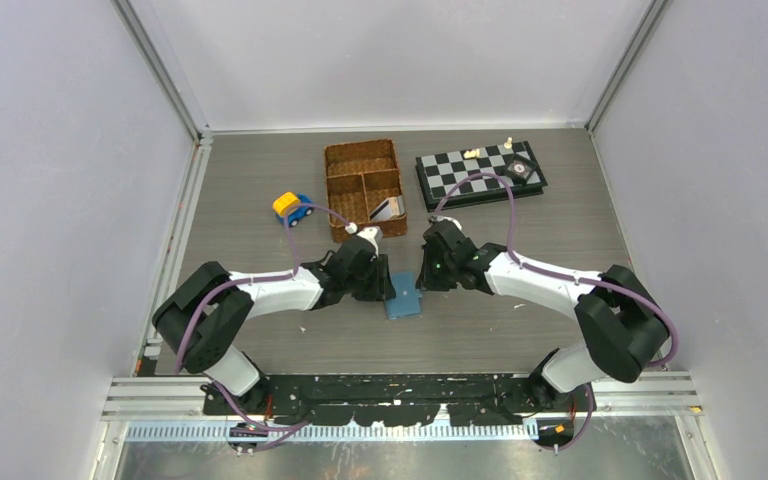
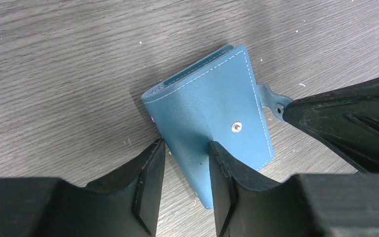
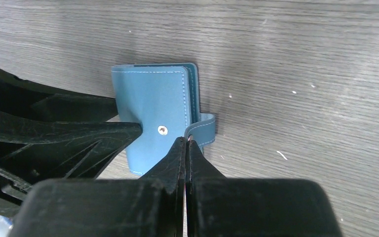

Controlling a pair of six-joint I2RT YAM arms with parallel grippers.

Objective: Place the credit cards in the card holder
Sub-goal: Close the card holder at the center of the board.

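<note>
Grey wood-grain table (image 1: 560, 230). Chessboard (image 1: 480, 172) far right, wicker basket (image 1: 332, 180) far centre.

Left gripper (image 2: 186, 148): jaws part open, set over one end of the card holder (image 2: 212, 98), one finger on its cover beside the snap stud.

Right gripper (image 3: 186, 143): jaws closed tight, tips touching the end of the snap tab (image 3: 205, 126). Can't tell if the tab is pinched.

Card holder lies flat, folded shut, on the table between both grippers, near side of the basket.

Toy car (image 1: 293, 207) just left of the basket.

Credit cards (image 1: 388, 208) lean in the basket's near-right compartment.

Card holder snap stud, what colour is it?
Silver snap stud, teal card holder; clearest in left wrist view.
</note>
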